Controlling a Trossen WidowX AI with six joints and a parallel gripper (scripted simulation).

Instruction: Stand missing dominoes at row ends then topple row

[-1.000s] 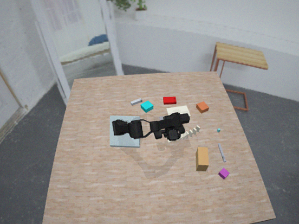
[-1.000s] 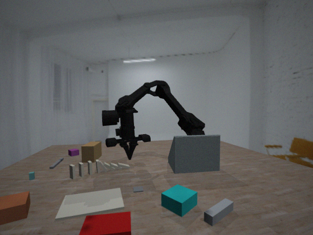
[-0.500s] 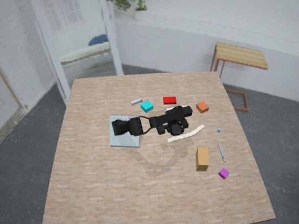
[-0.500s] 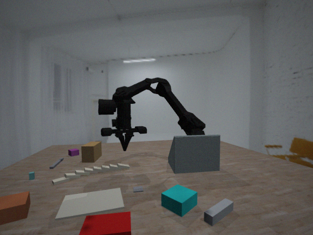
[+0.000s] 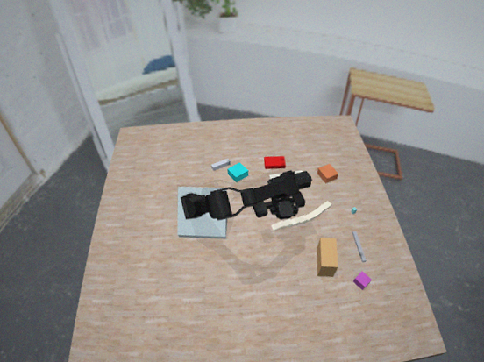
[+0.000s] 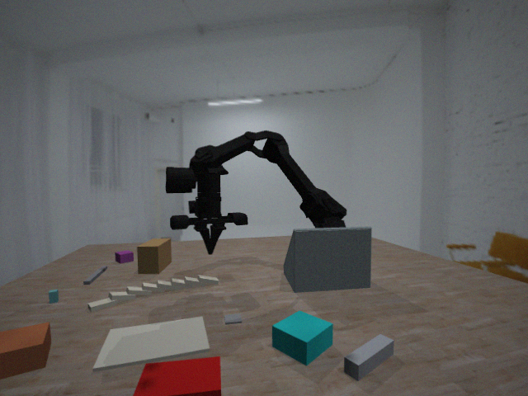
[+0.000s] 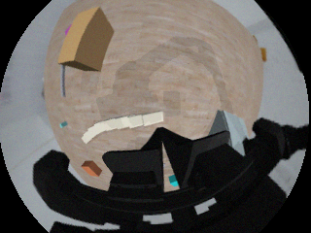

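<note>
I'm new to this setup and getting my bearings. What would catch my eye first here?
The black arm's claw hangs shut and empty above mid-table. Just below it, the pale dominoes lie toppled in an overlapping row. Bright blocks ring them: a teal cube and a red slab nearest the exterior camera.
</note>
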